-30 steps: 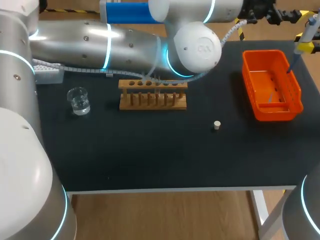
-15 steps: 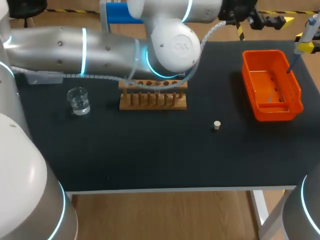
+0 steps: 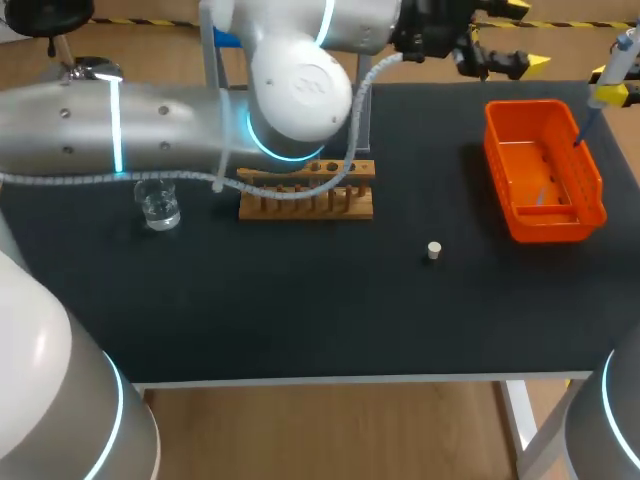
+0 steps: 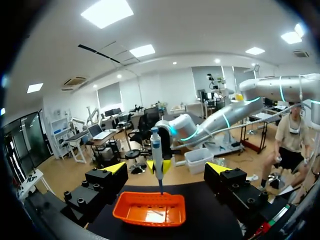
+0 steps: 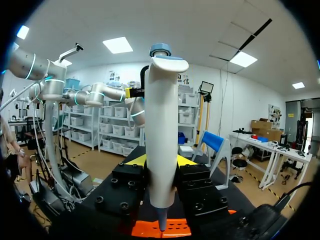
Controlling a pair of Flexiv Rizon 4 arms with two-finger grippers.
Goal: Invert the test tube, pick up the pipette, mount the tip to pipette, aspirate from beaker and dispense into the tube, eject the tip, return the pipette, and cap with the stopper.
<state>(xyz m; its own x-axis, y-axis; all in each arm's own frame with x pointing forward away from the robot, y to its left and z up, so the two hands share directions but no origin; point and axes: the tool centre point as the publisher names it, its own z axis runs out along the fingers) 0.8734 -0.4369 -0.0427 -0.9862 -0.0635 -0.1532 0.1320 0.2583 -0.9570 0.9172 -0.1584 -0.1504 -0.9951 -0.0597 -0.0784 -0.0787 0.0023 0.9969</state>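
Observation:
My right gripper (image 3: 607,96) hangs at the table's far right, shut on a white pipette (image 3: 617,62) with a blue cap. The pipette's tip points down into the orange bin (image 3: 592,184). In the right wrist view the pipette (image 5: 160,135) stands upright between my gripper's (image 5: 160,162) fingers. My left gripper (image 3: 518,38) is open and empty near the far edge, facing the bin; in its view (image 4: 166,170) the pipette (image 4: 157,152) hangs over the bin (image 4: 131,212) ahead. The wooden tube rack (image 3: 306,202) is partly behind my left arm. A glass beaker (image 3: 158,203) stands left of the rack, and a small stopper (image 3: 433,250) lies mid-table.
My left arm's large elbow (image 3: 298,95) hangs over the back of the table above the rack, with a cable drooping across it. The black tabletop (image 3: 300,310) stretches from the rack to the front edge.
My left arm has swung, its elbow moving left while its gripper came further into view near the bin. The right arm and the pipette have stayed still.

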